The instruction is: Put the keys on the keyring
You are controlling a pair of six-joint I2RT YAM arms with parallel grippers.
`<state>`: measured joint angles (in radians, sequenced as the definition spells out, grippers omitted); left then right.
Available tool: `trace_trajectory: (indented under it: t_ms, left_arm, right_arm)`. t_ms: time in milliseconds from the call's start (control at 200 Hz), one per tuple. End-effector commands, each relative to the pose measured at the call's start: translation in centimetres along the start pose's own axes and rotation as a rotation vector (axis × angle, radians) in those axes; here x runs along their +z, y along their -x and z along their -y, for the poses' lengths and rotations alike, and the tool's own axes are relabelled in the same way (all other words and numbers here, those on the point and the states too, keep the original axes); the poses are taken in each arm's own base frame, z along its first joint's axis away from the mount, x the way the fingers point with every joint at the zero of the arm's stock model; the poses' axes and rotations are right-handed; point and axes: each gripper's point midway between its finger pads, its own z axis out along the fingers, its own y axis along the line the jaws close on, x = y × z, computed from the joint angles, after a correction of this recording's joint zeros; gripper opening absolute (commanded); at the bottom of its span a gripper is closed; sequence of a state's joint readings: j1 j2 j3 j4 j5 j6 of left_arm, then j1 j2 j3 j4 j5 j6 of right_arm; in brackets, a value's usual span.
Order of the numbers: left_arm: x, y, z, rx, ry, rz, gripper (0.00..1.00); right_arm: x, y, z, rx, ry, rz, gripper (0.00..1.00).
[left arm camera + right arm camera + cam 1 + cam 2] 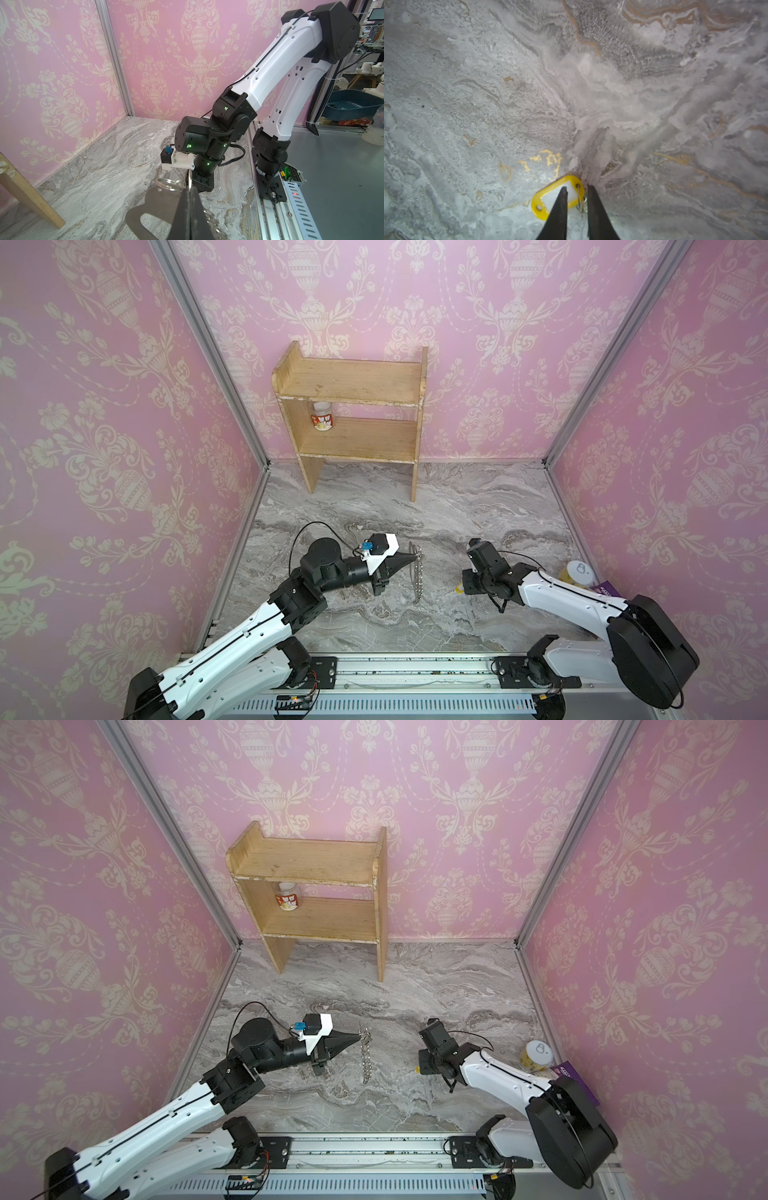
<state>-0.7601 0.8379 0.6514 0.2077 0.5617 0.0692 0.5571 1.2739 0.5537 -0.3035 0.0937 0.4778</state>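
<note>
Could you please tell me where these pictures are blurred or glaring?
Left wrist view: the keyring close to the lens is soft. Right wrist view: the yellow key tag is soft, the marble beside it glares pale. Both top views: even light.

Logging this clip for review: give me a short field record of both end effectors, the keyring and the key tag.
left end effector: shut on keyring, plate held on edge
yellow key tag: flat on table
right end effector: open, tips straddling the tag's wire loop
task status: tag not yet on keyring
</note>
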Motion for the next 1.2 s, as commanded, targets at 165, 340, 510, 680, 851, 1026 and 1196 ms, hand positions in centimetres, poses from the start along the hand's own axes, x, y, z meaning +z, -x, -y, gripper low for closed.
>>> trace_trajectory:
  t_ms: [165, 340, 510, 680, 851, 1026, 1196]
  left_arm:
    - [-0.4, 0.5, -0.4, 0.013, 0.025, 0.013, 0.00]
    - [-0.4, 0.5, -0.4, 0.014, 0.025, 0.014, 0.00]
    - [-0.4, 0.5, -0.5, 0.015, 0.031, 0.014, 0.00]
    - [-0.4, 0.7, -0.5, 0.016, 0.033, 0.017, 0.00]
    - [-0.5, 0.8, -0.6, 0.017, 0.040, 0.018, 0.00]
    - [-0.6, 0.9, -0.8, 0.025, 0.050, 0.024, 0.00]
    - [-0.3, 1.3, -0.9, 0.063, 0.042, 0.019, 0.00]
  right_arm:
    - [0.0, -0.7, 0.5, -0.014, -0.034, -0.039, 0.20]
    - [0.2, -0.7, 0.4, -0.015, -0.037, -0.048, 0.18]
    - [0.2, -0.7, 0.3, -0.017, -0.033, -0.046, 0.14]
    - [0.1, -0.4, 0.2, -0.019, -0.028, -0.046, 0.06]
    - [-0.7, 0.2, -0.3, -0.040, -0.007, -0.029, 0.00]
    - [-4.7, 2.7, -2.6, -0.145, 0.109, 0.058, 0.00]
    - [-11.0, 5.2, -6.3, -0.358, 0.296, 0.159, 0.00]
